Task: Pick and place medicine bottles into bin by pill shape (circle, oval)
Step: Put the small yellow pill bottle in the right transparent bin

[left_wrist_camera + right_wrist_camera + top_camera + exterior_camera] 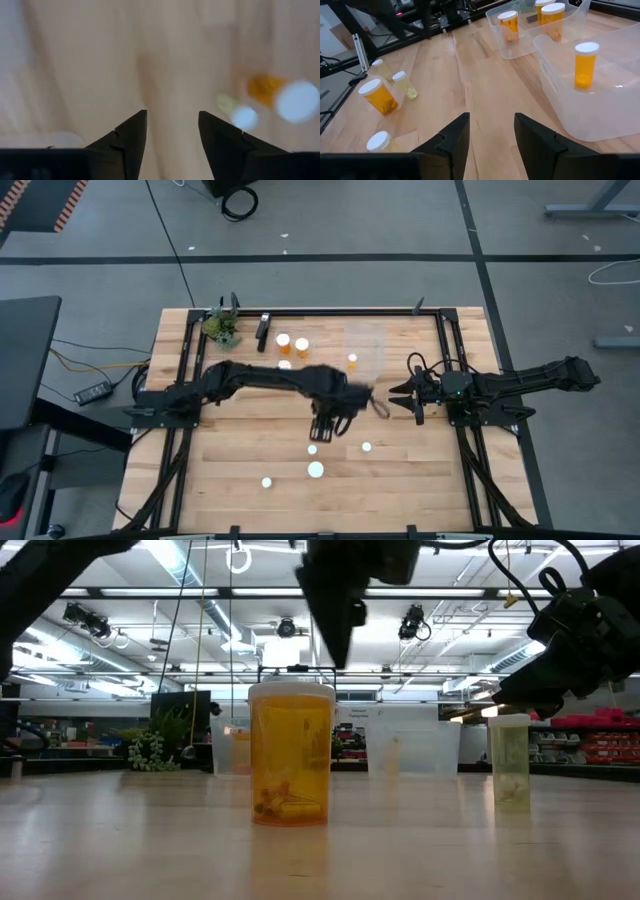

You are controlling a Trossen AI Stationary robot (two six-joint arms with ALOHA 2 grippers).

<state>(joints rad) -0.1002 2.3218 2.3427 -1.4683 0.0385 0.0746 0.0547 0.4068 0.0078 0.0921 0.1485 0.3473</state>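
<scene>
Nearest the low camera, an orange medicine bottle [291,753] stands upright at frame centre, a pale bottle [510,760] to its right. From overhead, four white-capped bottles sit in the lower centre of the wooden table [220,460]. The left gripper [322,430] reaches across from the left, pointing down above them, fingers spread and empty. The right gripper [402,392] waits at centre right, fingers parted, holding nothing. Farther back, four orange bottles stand in two clear bins [600,115].

I see wooden table [230,480]. Four loose bottles [315,470] just below left gripper [322,430]. Two clear bins [365,345] beyond it; small plant [221,328] at far corner.
</scene>
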